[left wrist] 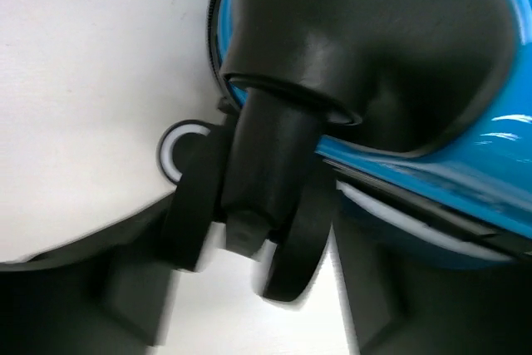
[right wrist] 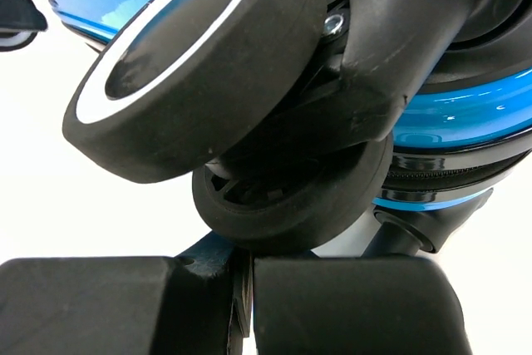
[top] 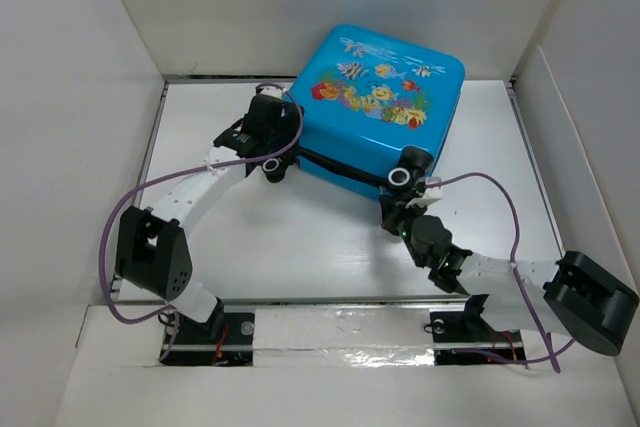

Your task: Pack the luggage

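Observation:
The luggage [top: 385, 97], bright blue with a fish print, lies flat and zipped shut at the back of the table. My left gripper [top: 276, 150] is at its near-left corner. In the left wrist view, the left gripper [left wrist: 266, 313] is open, and a black twin wheel [left wrist: 295, 247] hangs between its blurred fingers [left wrist: 133, 305] with gaps on both sides. My right gripper [top: 401, 205] sits at the near-right corner wheel [top: 400, 177]. It [right wrist: 249, 305] is shut, and its tips lie just under the lower black wheel [right wrist: 291, 197].
White walls [top: 80, 97] close in the table on the left, back and right. A purple cable [top: 125, 212] loops off the left arm and another [top: 500, 197] off the right. A taped strip [top: 340, 332] runs along the near edge.

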`<state>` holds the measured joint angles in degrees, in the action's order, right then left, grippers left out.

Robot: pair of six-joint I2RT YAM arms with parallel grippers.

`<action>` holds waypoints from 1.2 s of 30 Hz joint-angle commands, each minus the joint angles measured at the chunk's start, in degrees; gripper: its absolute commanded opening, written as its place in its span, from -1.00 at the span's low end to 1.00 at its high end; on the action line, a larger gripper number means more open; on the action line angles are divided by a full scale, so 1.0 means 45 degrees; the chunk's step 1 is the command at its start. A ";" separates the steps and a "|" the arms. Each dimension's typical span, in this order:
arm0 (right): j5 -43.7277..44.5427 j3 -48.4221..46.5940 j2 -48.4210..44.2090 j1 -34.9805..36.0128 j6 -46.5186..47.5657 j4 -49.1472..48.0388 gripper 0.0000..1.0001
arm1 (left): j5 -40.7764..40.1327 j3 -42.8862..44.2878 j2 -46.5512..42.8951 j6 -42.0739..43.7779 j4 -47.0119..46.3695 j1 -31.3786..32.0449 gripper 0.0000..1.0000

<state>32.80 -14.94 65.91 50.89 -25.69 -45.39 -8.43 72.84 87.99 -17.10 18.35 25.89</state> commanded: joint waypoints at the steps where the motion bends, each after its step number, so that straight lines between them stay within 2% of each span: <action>1: -0.1194 -0.0157 -0.0369 0.0096 -0.0091 -0.1477 -1.00 | 0.0172 0.0922 0.0154 0.0908 -0.0151 0.0028 0.13; 3: -0.1214 -0.0137 -0.0408 0.0096 -0.0052 -0.1399 -1.00 | 0.0251 0.1156 0.0428 0.0891 -0.0210 0.0028 -0.23; 4: -0.1233 -0.0137 -0.0389 0.0096 -0.0033 -0.1379 -1.00 | 0.0406 0.1331 0.0486 0.0891 -0.0268 0.0028 -0.52; 6: -0.1311 -0.0157 -0.0408 -0.0020 0.0065 -0.1282 -1.00 | 0.0931 0.1431 0.0506 0.0930 -0.0444 0.0028 -0.73; 7: -0.1447 -0.0157 -0.0428 -0.0021 0.0123 -0.1262 -1.00 | 0.1186 0.1528 0.0506 0.0930 -0.0445 0.0028 -1.00; 11: -0.1955 -0.0370 -0.1205 -0.0021 0.0552 -0.0194 -1.00 | 0.1794 0.1393 -0.0155 0.0930 -0.0620 0.0944 -1.00; 14: -0.2501 -0.0781 -0.2026 -0.0138 0.0903 0.1405 -1.00 | 0.4249 0.0185 -0.1207 -0.0005 -0.1788 0.1258 -1.00; 15: -0.2677 -0.0936 -0.2706 -0.0254 0.0943 0.1994 -1.00 | 0.4990 -0.0186 -0.1483 -0.0569 -0.2430 0.1781 -1.00; 17: -0.2990 -0.1114 -0.3413 -0.0487 0.1041 0.3457 -1.00 | 0.4824 -0.0853 -0.2049 -0.0750 -0.2826 0.2757 -1.00; 20: -0.3459 -0.1211 -0.4060 -0.0724 0.1080 0.4243 -1.00 | 0.3885 -0.1262 -0.2324 -0.1197 -0.3371 0.4770 -1.00; 22: -0.3887 -0.1308 -0.3654 -0.0724 0.1042 0.4168 -1.00 | 0.4059 -0.2079 -0.2442 -0.2092 -0.5105 0.5648 -1.00; 27: -0.4705 -0.1875 -0.1896 -0.0568 0.1042 0.3099 -1.00 | 0.5714 -0.3447 -0.2325 -0.3833 -0.8559 0.5926 -1.00; 32: -0.7051 -0.2071 -0.0860 -0.0159 0.0750 0.1380 -1.00 | 0.6305 -0.3687 -0.2638 -0.4344 -0.9410 0.5926 -1.00; 36: -0.8379 -0.2324 0.1089 0.0662 0.0106 -0.0593 -1.00 | 0.7047 -0.3549 -0.2813 -0.4499 -0.9662 0.5926 -1.00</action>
<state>9.87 -22.06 66.87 49.41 -21.65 -34.81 9.08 54.59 78.85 -41.65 -5.45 49.76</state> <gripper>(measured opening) 0.004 0.488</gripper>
